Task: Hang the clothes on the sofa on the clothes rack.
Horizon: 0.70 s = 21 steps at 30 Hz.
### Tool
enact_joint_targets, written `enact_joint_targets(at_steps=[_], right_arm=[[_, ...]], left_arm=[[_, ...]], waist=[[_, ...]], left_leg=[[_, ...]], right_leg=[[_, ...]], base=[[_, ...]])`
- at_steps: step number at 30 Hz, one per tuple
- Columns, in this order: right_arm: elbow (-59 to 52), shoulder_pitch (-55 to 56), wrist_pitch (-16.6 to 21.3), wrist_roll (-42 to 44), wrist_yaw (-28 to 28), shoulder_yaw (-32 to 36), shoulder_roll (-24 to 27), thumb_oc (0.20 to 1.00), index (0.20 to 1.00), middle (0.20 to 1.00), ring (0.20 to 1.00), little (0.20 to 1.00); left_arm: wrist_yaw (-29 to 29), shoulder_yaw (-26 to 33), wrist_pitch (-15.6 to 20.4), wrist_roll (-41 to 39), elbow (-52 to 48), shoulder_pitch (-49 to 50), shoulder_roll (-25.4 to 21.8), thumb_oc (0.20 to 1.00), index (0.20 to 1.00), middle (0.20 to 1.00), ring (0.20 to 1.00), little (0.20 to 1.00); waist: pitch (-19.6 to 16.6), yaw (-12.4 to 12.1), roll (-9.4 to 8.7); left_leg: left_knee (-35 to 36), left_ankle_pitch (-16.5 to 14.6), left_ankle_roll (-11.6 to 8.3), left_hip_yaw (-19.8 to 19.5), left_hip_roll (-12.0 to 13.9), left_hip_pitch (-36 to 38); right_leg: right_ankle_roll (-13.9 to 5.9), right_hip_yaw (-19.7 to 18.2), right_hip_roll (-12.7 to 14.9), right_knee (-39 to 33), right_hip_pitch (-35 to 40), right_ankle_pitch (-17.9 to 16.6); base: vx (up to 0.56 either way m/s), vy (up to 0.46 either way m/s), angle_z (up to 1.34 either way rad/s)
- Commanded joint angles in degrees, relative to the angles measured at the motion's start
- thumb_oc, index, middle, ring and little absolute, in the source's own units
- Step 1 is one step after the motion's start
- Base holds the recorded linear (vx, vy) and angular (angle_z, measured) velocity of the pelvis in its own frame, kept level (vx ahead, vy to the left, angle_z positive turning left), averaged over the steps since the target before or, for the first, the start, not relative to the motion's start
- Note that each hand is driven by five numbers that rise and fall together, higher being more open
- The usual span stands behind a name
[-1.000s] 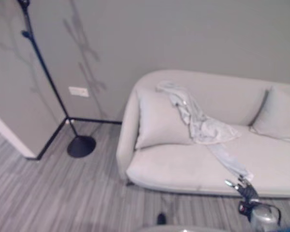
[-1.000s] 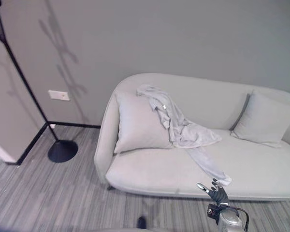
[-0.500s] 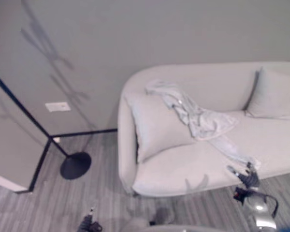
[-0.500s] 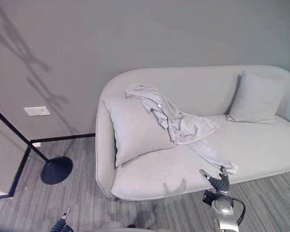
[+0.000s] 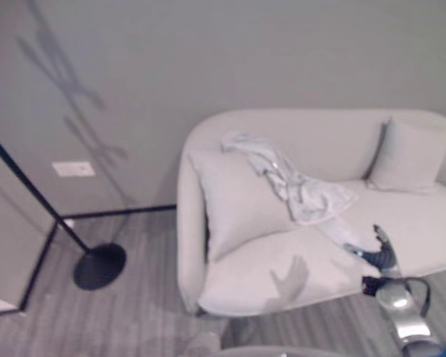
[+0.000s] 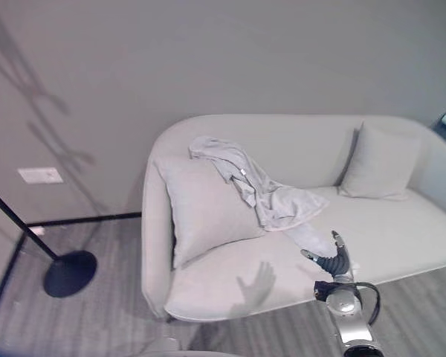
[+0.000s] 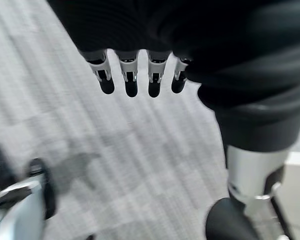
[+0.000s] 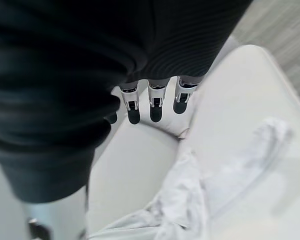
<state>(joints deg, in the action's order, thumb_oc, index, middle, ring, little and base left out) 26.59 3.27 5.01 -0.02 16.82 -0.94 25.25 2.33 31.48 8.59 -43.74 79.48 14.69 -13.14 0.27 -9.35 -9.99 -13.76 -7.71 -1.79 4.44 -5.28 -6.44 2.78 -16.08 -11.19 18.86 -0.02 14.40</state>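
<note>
The task is judged to be at its start: nothing has been picked up or hung. The pale grey garment point(image 6: 264, 192) is seen draped over the left cushion point(image 6: 204, 208) and trailing down onto the seat of the sofa point(image 6: 401, 230). The right hand point(image 6: 333, 262) is held well above the garment's trailing sleeve end, its fingers point(image 8: 152, 109) straight and nothing gripped. The left hand point(image 7: 140, 75) is shown above the floor point(image 7: 115, 150), fingers extended and empty. The clothes rack point(image 5: 97, 265) stands well apart, left of the sofa; grasping, carrying and hanging are all left to do
</note>
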Motion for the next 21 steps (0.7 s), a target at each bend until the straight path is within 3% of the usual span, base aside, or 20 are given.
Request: enact_joint_targets(at_steps=[1,2,3,4,7,8,9,10,11,12,13,14,16,17,19,20,21], right_arm=[[-0.94,-5.41,2.75,-1.35,-0.49,4.57,2.70,1.000,1.000,1.000,1.000,1.000],[-0.85,-5.74,2.70,-0.90,-0.88,4.49,2.43,1.000,1.000,1.000,1.000,1.000],[-0.79,-5.97,2.76,-0.54,-0.99,4.35,1.74,1.000,1.000,1.000,1.000,1.000],[-0.46,-6.01,2.65,-1.58,-1.42,4.13,0.68,1.000,1.000,1.000,1.000,1.000],[-2.77,-4.59,3.52,0.66,-3.55,3.40,-0.45,1.000,1.000,1.000,1.000,1.000],[-2.54,-4.91,3.55,0.36,-3.60,2.82,-0.27,1.000,1.000,1.000,1.000,1.000],[-2.52,-4.88,3.55,0.36,-3.60,2.81,-0.26,1.000,1.000,1.000,1.000,1.000],[-2.76,-4.77,3.40,-0.17,-3.82,2.64,-0.09,1.000,1.000,1.000,1.000,1.000],[-2.78,-4.73,3.39,-0.17,-3.82,2.63,-0.07,1.000,1.000,1.000,1.000,1.000],[-3.10,-4.42,3.61,0.06,-3.75,2.43,0.18,1.000,1.000,1.000,1.000,1.000],[-3.21,-4.54,3.68,0.07,-3.64,2.42,0.45,1.000,1.000,1.000,1.000,1.000],[-3.21,-4.53,3.67,0.07,-3.64,2.40,0.48,1.000,1.000,1.000,1.000,1.000],[-3.04,-5.62,3.63,-0.70,-2.77,2.44,1.30,1.000,1.000,1.000,1.000,1.000],[-2.87,-5.97,3.54,-0.76,-2.32,2.54,1.53,1.000,1.000,1.000,1.000,1.000],[-2.78,-6.30,3.33,-1.05,-1.83,2.61,1.87,1.000,1.000,1.000,1.000,1.000],[-2.72,-6.43,2.93,-2.59,-2.25,1.32,2.10,1.000,1.000,1.000,1.000,1.000],[-2.71,-6.39,2.90,-2.67,-2.20,1.10,2.05,1.000,1.000,1.000,1.000,1.000]], left_arm=[[0.74,0.54,0.63,1.07,2.06,-6.04,1.82,1.000,1.000,1.000,1.000,1.000],[0.82,0.11,0.47,1.11,2.14,-6.90,2.03,1.000,1.000,1.000,1.000,1.000],[1.32,-1.29,0.54,1.33,2.05,-8.35,1.64,1.000,1.000,1.000,1.000,1.000],[1.09,-3.27,0.43,2.01,2.50,-9.25,1.10,1.000,1.000,1.000,1.000,1.000],[0.73,-4.63,0.92,3.13,1.37,-10.70,0.39,1.000,1.000,1.000,1.000,1.000],[0.67,-5.30,1.31,3.16,0.47,-11.43,0.51,1.000,1.000,1.000,1.000,1.000],[0.68,-5.31,1.31,3.17,0.49,-11.39,0.51,1.000,1.000,1.000,1.000,1.000],[0.59,-5.21,1.55,2.89,-0.59,-11.05,0.73,1.000,1.000,1.000,1.000,1.000],[0.62,-5.22,1.54,2.90,-0.63,-11.00,0.77,1.000,1.000,1.000,1.000,1.000],[0.18,-5.61,1.23,4.63,-0.48,-9.95,0.80,1.000,1.000,1.000,1.000,1.000],[0.00,-5.24,1.21,5.17,-0.07,-9.54,0.86,1.000,1.000,1.000,1.000,1.000],[-0.01,-5.24,1.22,5.19,-0.06,-9.53,0.88,1.000,1.000,1.000,1.000,1.000],[-0.24,-4.61,1.08,6.65,0.21,-9.52,0.74,1.000,1.000,1.000,1.000,1.000],[-0.01,-4.50,1.04,6.91,0.22,-9.56,0.57,1.000,1.000,1.000,1.000,1.000],[-0.01,-4.71,1.00,6.98,0.21,-9.83,0.52,1.000,1.000,1.000,1.000,1.000],[-0.14,-3.91,0.93,7.09,0.10,-8.60,0.54,1.000,1.000,1.000,1.000,1.000],[-0.16,-3.78,0.91,7.12,0.00,-8.35,0.59,1.000,1.000,1.000,1.000,1.000]], waist=[[1.89,-4.16,2.69],[1.83,-4.22,3.88],[1.54,-3.70,5.84],[1.56,-1.78,6.45],[3.84,-1.39,6.28],[4.45,-1.37,6.55],[4.38,-1.36,6.56],[3.82,-1.34,7.46],[3.83,-1.36,7.48],[3.05,-0.74,9.82],[2.85,-0.90,10.71],[2.84,-1.03,10.74],[3.64,-2.51,13.02],[4.13,-3.04,13.38],[4.85,-3.48,13.31],[4.18,-3.60,13.00],[4.28,-4.03,13.14]], left_leg=[[8.78,10.37,6.66,4.72,-6.76,-1.22],[9.92,12.03,6.03,3.67,-5.18,-0.95],[11.19,12.08,5.39,1.06,-2.41,0.63],[8.54,8.53,4.51,-3.28,-0.60,2.80],[2.85,8.38,4.33,-6.76,-2.14,3.08],[2.25,9.79,4.64,-9.97,-5.26,3.17],[2.28,9.22,4.69,-10.06,-5.27,3.49],[6.77,9.14,5.63,-12.14,-7.70,4.75],[7.16,9.32,5.64,-12.16,-7.69,5.00],[13.02,13.26,5.00,-9.83,-8.31,6.08],[14.35,15.59,3.78,-8.77,-8.44,5.34],[14.61,15.71,3.77,-8.67,-8.39,5.47],[14.72,23.50,-1.17,-5.28,-9.84,1.01],[14.75,24.64,-1.89,-3.85,-10.09,0.08],[13.84,24.50,-2.05,-1.60,-10.12,-0.32],[14.50,22.92,-0.12,-1.11,-9.94,0.63],[14.60,22.60,0.04,-0.56,-9.76,1.04]], right_leg=[[-7.62,0.23,3.68,-22.59,11.43,-25.14],[-7.54,3.34,6.52,-21.95,10.30,-24.04],[-7.48,9.16,11.82,-21.26,9.62,-21.56],[-8.05,15.69,16.16,-21.26,9.00,-18.90],[-7.23,14.80,15.51,-21.13,8.38,-20.32],[-7.09,13.46,14.11,-22.20,8.24,-21.35],[-7.09,13.49,14.12,-22.35,8.60,-21.00],[-6.82,12.16,11.73,-22.10,7.81,-20.79],[-6.82,12.14,11.75,-22.02,7.85,-20.73],[-5.37,11.35,6.67,-21.00,7.09,-18.76],[-4.69,10.83,4.86,-21.00,7.55,-18.06],[-4.68,10.69,4.84,-20.96,7.53,-18.06],[-2.80,9.50,-0.34,-21.42,10.14,-17.62],[-2.47,8.99,-1.65,-21.43,10.88,-17.70],[-2.15,8.19,-2.56,-21.53,11.98,-17.49],[-1.97,6.51,-4.60,-22.16,12.87,-17.33],[-2.03,5.81,-4.59,-22.40,13.42,-17.42]], base=[[-0.09,-0.492,0.82],[-0.03,-0.450,0.46],[0.06,-0.454,0.67],[0.08,-0.316,0.83],[-0.02,-0.123,0.64],[-0.02,-0.066,-0.18],[0.00,-0.122,-0.09],[0.04,-0.082,-0.08],[0.09,-0.226,-0.28],[0.09,-0.214,-0.27],[0.09,-0.214,-0.25],[0.02,-0.161,-0.16],[0.05,-0.340,-0.19],[0.12,-0.449,-0.11],[0.12,-0.336,-0.03],[0.10,-0.259,0.07],[0.23,-0.539,-0.20]])
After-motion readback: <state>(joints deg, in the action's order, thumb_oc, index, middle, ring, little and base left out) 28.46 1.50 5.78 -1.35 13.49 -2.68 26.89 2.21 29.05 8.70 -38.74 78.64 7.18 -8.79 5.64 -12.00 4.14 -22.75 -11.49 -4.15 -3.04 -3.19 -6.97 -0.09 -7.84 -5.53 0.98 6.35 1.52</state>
